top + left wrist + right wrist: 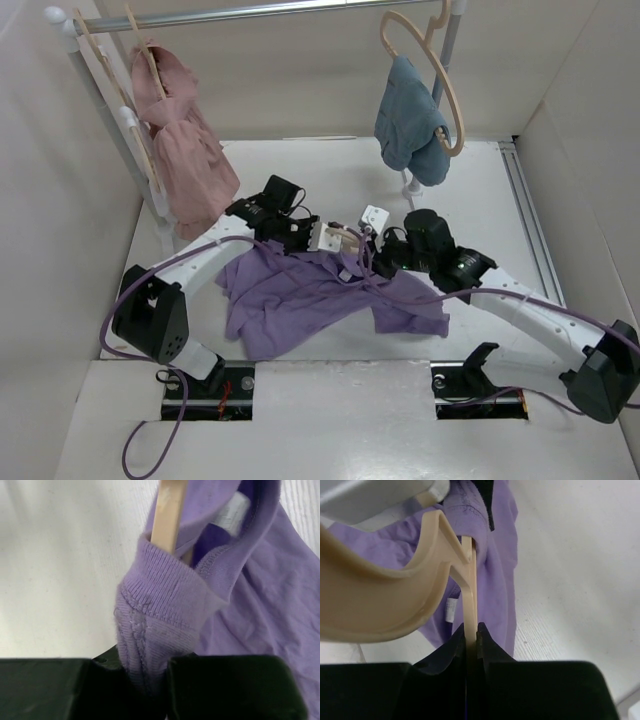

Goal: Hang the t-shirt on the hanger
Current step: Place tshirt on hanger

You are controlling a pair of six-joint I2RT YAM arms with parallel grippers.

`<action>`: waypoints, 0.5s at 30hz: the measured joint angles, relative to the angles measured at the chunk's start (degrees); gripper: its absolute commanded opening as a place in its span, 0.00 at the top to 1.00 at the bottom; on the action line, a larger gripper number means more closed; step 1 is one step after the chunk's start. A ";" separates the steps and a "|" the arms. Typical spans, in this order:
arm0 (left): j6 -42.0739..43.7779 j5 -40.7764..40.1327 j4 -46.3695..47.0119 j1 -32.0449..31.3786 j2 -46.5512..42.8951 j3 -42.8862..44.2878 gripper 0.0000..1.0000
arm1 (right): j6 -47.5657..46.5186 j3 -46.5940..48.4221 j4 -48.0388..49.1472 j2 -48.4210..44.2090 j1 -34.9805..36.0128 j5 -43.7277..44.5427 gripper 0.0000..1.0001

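Left wrist view: the t-shirt (260,605) collar is pinched by the clenched left gripper (145,682), with the hanger (167,510) poked inside. The hanger is clamped by the right gripper (471,647). The t-shirt is spread along the table's (480,190) near edge.

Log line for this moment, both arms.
left gripper: shut on t-shirt collar | right gripper: shut on hanger | hanger end inside neck opening | t-shirt body on table
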 measured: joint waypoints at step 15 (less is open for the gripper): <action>-11.74 -1.40 13.09 -1.29 -0.55 0.00 0.69 | 3.78 -5.60 -4.63 -14.97 -5.95 0.81 1.00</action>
